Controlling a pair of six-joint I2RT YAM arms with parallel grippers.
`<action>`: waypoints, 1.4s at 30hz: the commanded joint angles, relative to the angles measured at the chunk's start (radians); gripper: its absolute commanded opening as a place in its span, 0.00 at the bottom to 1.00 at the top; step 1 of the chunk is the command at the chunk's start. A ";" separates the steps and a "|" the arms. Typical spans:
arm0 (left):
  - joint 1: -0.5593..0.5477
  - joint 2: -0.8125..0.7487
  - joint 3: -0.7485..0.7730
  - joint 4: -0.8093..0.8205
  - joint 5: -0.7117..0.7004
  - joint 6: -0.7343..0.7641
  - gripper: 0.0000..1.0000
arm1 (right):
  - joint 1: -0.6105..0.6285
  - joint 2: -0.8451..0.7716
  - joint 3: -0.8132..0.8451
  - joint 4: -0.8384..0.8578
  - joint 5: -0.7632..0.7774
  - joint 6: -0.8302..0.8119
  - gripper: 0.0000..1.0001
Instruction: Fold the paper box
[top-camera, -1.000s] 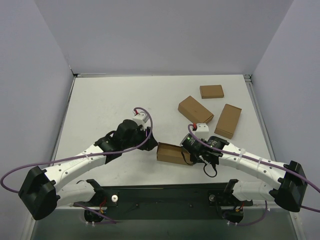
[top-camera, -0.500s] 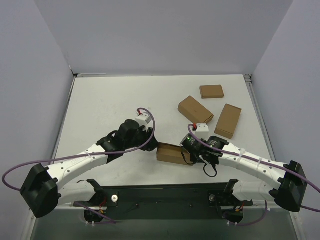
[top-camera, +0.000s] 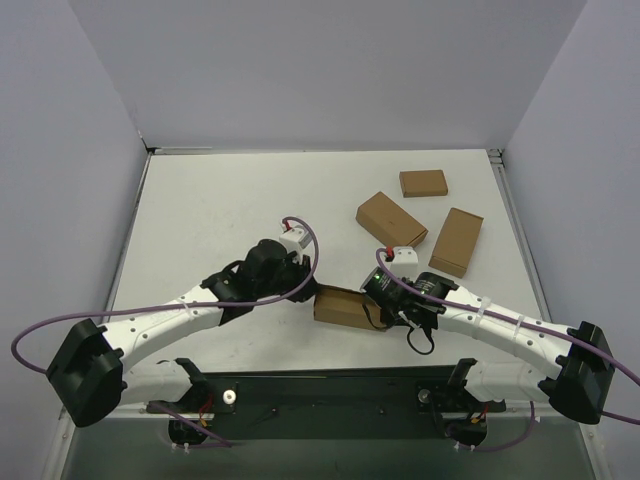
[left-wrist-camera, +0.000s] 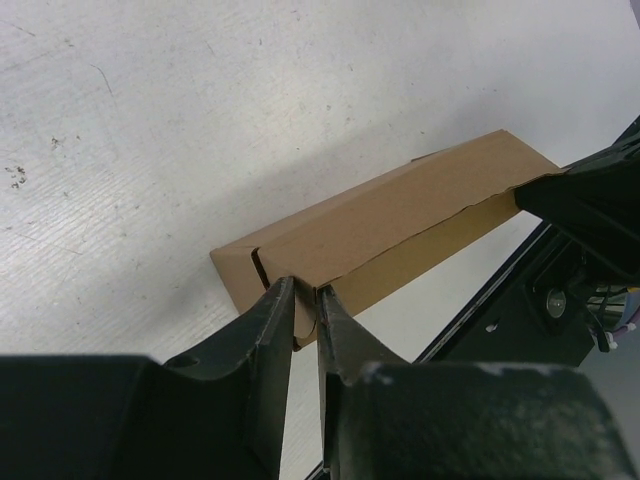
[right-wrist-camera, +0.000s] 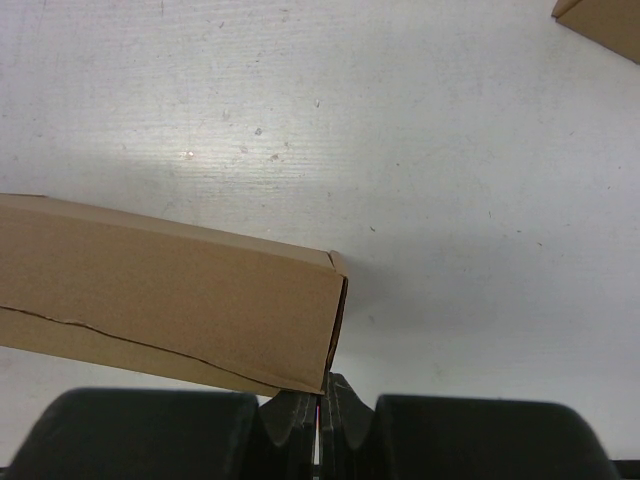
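Flat brown folded paper box (top-camera: 340, 306) is held above the white counter (top-camera: 220, 200), near edge, centre. Left hand (left-wrist-camera: 305, 300) is clamped on its left end wall, fingers almost together. Right hand (right-wrist-camera: 320, 392) is closed tight, fingers together, at the box's right end corner. Three smaller brown cardboard boxes (top-camera: 391, 219) are seen farther right, well apart.

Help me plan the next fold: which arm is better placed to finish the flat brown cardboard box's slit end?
Probably left. The left gripper, jaws nearly together, sits right at the slit end of the flat brown cardboard box; the right gripper, shut, is at the opposite end, seemingly steadying it.
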 joint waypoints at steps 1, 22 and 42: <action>-0.018 0.000 0.052 0.033 -0.016 0.012 0.22 | 0.010 0.020 -0.028 -0.079 -0.024 0.009 0.00; -0.219 -0.018 -0.059 -0.001 -0.337 -0.021 0.08 | 0.015 0.023 -0.041 -0.079 -0.009 0.016 0.00; -0.241 -0.110 0.033 -0.148 -0.292 0.032 0.66 | 0.018 0.027 -0.030 -0.079 0.007 0.007 0.00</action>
